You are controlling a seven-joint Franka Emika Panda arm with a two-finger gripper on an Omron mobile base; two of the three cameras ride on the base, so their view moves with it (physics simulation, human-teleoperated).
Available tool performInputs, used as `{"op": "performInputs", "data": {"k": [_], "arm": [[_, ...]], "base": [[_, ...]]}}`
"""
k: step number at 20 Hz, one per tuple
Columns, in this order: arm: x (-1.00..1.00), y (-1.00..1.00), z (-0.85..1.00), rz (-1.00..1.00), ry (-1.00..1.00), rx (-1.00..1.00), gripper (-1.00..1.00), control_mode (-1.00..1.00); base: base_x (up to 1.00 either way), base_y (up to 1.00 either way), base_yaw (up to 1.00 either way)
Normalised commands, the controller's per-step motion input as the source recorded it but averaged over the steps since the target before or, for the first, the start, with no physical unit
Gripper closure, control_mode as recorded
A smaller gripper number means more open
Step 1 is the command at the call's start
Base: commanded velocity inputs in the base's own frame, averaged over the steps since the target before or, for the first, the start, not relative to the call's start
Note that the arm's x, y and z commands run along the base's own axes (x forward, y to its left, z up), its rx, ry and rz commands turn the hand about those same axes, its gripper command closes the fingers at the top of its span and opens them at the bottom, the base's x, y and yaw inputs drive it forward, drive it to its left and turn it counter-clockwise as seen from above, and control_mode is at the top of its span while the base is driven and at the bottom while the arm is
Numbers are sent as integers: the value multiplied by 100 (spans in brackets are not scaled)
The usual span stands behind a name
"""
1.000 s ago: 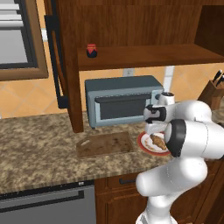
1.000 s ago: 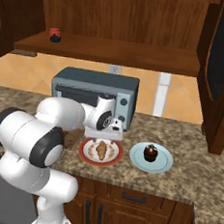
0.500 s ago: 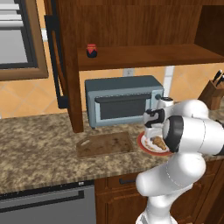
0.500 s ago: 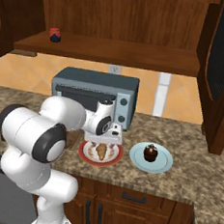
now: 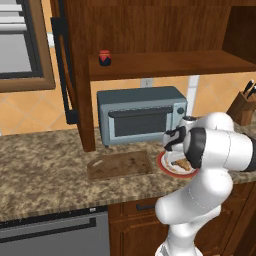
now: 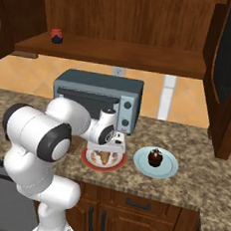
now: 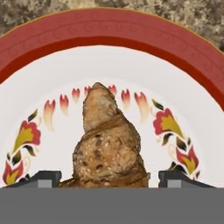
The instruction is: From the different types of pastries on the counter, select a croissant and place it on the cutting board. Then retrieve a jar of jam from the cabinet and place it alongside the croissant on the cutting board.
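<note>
So far neither step is done. Left to right: the jar of jam (image 5: pixel 104 57) sits at the left end of the cabinet (image 5: pixel 165 30) shelf, untouched; the cutting board (image 5: pixel 120 164) lies bare near the surface's (image 5: pixel 40 170) front edge; the croissant (image 7: pixel 109 144) rests on the red-rimmed plate (image 7: pixel 113 35). The fingers (image 7: pixel 43 178) are spread, one on either side of the croissant, not yet pinching. Lift, transfer and jar retrieval remain.
</note>
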Motion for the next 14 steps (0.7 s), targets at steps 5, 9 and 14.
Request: {"op": "performInputs", "data": {"k": [5, 9, 14], "arm": [[0, 0, -19, 0, 0, 0, 100, -100], [0, 0, 12, 0, 0, 2, 100, -100], [0, 18, 61, 0, 2, 8, 100, -100]], "base": [[0, 0, 0], [0, 0, 0], [0, 0, 0]]}}
